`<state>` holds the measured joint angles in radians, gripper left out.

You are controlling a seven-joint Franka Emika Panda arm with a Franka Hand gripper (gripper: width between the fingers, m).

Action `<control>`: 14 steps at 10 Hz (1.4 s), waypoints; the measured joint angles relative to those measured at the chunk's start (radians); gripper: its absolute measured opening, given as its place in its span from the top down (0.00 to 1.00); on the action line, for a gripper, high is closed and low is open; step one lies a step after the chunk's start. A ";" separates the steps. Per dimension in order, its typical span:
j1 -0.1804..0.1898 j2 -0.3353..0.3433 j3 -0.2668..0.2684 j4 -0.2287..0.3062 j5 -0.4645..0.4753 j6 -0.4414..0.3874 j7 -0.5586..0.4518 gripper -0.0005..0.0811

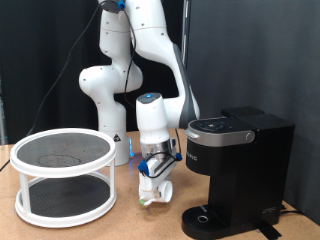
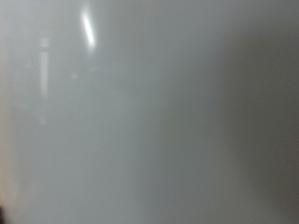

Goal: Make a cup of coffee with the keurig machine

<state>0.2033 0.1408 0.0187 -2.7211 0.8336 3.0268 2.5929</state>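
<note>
1. The white arm (image 1: 130, 60) rises from its base at the back of the tabletop (image 1: 120, 225), bends over at the top of the exterior view, and drops its last link straight down, so the hand points at the table.
2. The gripper (image 1: 155, 175) hangs low, just to the exterior view's left of the keurig machine (image 1: 235, 170), with blue parts showing around its fingers.
3. The cup (image 1: 155, 188) sits at the gripper's tips, close above or on the tabletop; which of the two cannot be told. It looks tilted rather than upright.
4. The jaws stand fairly wide around the cup's body, holding it as far as the exterior view shows.
5. The wrist view is filled by a smooth pale surface (image 2: 140, 112) with a bright glint, too close to make out more.
6. The keurig machine stands near the tabletop's right edge in the exterior view, its lid down and its round drip base bare.
7. A white two-tier round rack (image 1: 65, 175) stands towards the tabletop's left edge, well apart from the cup.
</note>
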 joint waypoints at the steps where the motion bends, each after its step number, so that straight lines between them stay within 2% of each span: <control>1: 0.003 -0.021 -0.006 -0.001 -0.029 -0.013 0.031 0.28; 4: 0.000 -0.094 -0.069 -0.003 -0.231 -0.149 0.076 0.28; 6: -0.016 -0.152 -0.089 -0.004 -0.295 -0.238 0.077 0.28; 10: -0.073 -0.289 -0.083 -0.004 -0.376 -0.401 0.081 0.28; 14: -0.145 -0.411 -0.043 0.000 -0.439 -0.573 0.089 0.28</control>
<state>0.0581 -0.2705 -0.0243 -2.7209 0.3944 2.4533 2.6822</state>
